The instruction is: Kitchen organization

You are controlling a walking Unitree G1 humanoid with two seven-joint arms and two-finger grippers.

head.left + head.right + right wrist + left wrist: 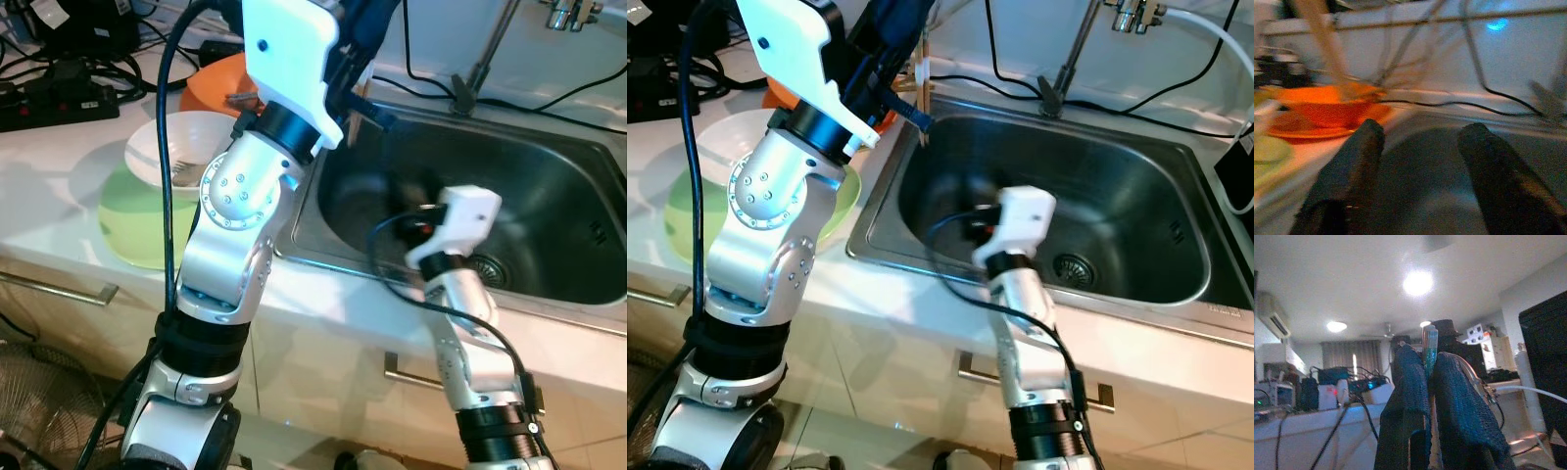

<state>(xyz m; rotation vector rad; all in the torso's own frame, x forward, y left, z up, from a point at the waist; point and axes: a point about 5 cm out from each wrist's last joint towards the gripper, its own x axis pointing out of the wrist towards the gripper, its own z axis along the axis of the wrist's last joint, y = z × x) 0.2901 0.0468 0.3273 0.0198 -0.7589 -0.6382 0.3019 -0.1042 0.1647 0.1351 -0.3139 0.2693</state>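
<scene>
My left gripper (1425, 357) is raised above the left rim of the steel sink (549, 186). It is shut on a thin stick-like utensil (1430, 345), which shows as a pale wooden stick (923, 93) standing upright by the sink's corner. My right gripper (1420, 132) is above the sink basin, open, with nothing between its fingers. On the counter left of the sink stand an orange bowl (217, 83), a white bowl (176, 147) with something small in it, and a green plate (132, 225) beneath the white bowl.
A faucet (490, 49) rises behind the sink, and cables trail along the back wall. A power strip (59, 98) with plugs lies at the counter's back left. The drain (1075, 266) sits toward the front of the basin. Drawer handles (59, 286) run below the counter edge, and a fan (39, 392) stands on the floor.
</scene>
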